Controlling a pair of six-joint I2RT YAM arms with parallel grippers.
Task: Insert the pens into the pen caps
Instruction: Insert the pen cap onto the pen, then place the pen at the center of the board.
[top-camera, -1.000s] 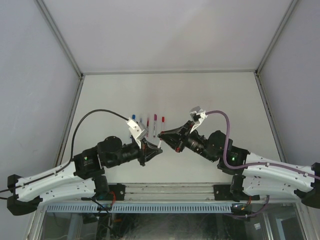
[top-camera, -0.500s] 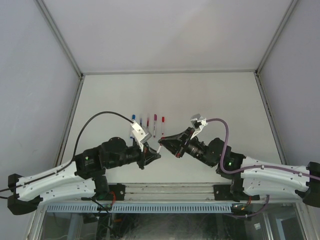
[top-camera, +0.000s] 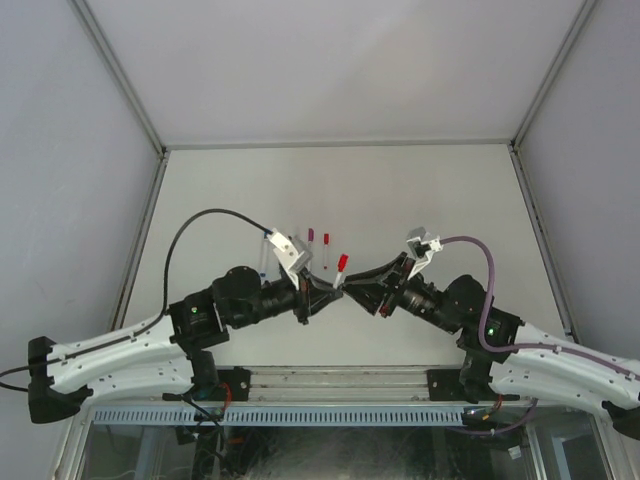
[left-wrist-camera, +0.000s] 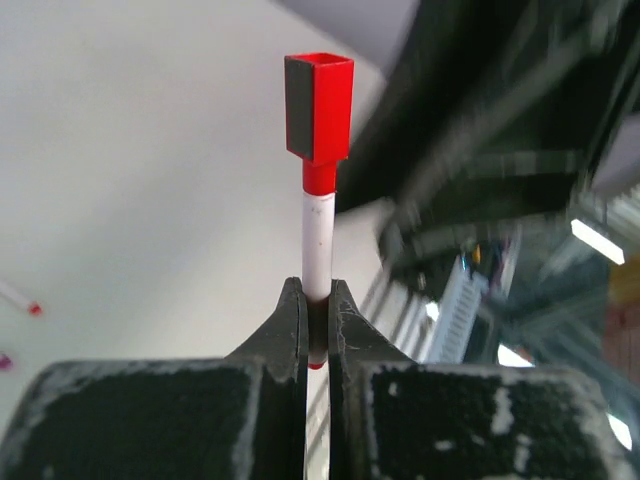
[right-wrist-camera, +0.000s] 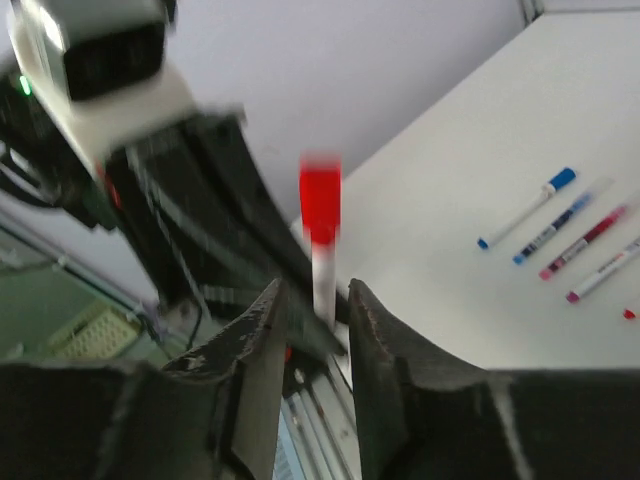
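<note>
My left gripper (left-wrist-camera: 317, 300) is shut on a pen (left-wrist-camera: 317, 235) with a whitish barrel, which stands up from the jaws. A red cap (left-wrist-camera: 319, 105) sits on the pen's far end. In the top view this gripper (top-camera: 325, 287) holds the capped pen (top-camera: 341, 264) above the table's near middle. My right gripper (right-wrist-camera: 312, 290) is open, with the same red cap (right-wrist-camera: 320, 195) just beyond its parted fingers, untouched. In the top view its tips (top-camera: 354, 284) face the left gripper closely.
Several more pens lie in a row on the white table (top-camera: 440, 190): a blue one (right-wrist-camera: 525, 208) and others beside it (right-wrist-camera: 585, 240), also in the top view (top-camera: 311, 237). The red end of another pen lies near them. Grey walls close in the table.
Both grippers have shifted to the right. The pen in the left gripper now sticks up with the red cap on its end, and the right gripper stands just off it.
</note>
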